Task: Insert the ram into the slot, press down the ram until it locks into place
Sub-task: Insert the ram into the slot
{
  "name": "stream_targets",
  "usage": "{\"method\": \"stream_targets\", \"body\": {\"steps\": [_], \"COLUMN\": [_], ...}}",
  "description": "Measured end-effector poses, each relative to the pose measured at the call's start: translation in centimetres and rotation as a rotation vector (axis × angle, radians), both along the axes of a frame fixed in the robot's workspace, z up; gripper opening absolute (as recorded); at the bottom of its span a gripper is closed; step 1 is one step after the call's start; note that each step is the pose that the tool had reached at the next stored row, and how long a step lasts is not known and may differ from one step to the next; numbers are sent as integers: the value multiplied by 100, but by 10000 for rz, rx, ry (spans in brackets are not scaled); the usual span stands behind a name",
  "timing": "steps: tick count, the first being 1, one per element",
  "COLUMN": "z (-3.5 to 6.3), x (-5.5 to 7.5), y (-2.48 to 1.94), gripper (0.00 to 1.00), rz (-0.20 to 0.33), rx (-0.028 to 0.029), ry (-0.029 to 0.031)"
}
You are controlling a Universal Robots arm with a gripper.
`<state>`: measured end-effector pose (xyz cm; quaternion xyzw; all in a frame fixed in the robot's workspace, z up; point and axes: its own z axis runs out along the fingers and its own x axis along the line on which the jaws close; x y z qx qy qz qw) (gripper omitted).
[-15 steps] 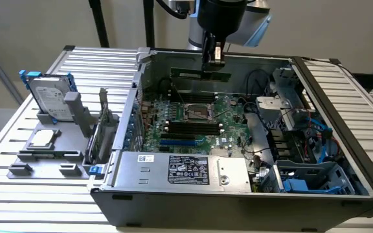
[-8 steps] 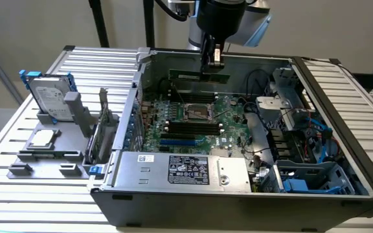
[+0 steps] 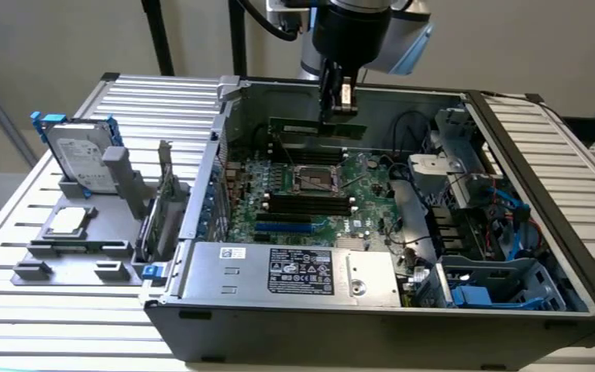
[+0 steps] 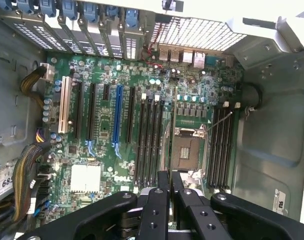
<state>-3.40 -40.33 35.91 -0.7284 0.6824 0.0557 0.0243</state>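
**Colleague:** Where was the ram when you froze the feed?

**Me:** In the exterior view the hand (image 3: 340, 115) looked clenched on the ram (image 3: 303, 125), gripping its upper edge. It hung inside the open case (image 3: 276, 97), at twelve o'clock from the CPU socket (image 3: 316, 180). The slot (image 3: 324, 144) I took as the target lay just beneath, apart from the stick.

**Colleague:** What worried you?

**Me:** I judged that a skewed stick could land on the ridge between neighbouring sockets. Pressing then could flex the board. The arm stood near vertical, hand pointing straight down.

**Colleague:** And the wrist view?

**Me:** The fingers (image 4: 163, 182) sat pinched close, well above the motherboard (image 4: 99, 150). Black socket banks flanked the CPU socket (image 4: 186, 152), and the slot (image 4: 221, 145) was in the bank beside the expansion slots. I couldn't tell whether the ram lined up, so I rated a wrong-socket landing as the other risk.
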Motion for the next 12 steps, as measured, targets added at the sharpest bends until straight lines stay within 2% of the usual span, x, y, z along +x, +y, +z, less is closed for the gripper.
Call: {"method": "stream_targets", "body": {"steps": [2, 6, 12], "z": [-12, -46, -144], "x": [0, 0, 0], "y": [-12, -25, -26], "gripper": [13, 13, 13], "rz": [0, 0, -1], "rx": [-73, -223, -314], "ry": [-25, -33, -52]}}
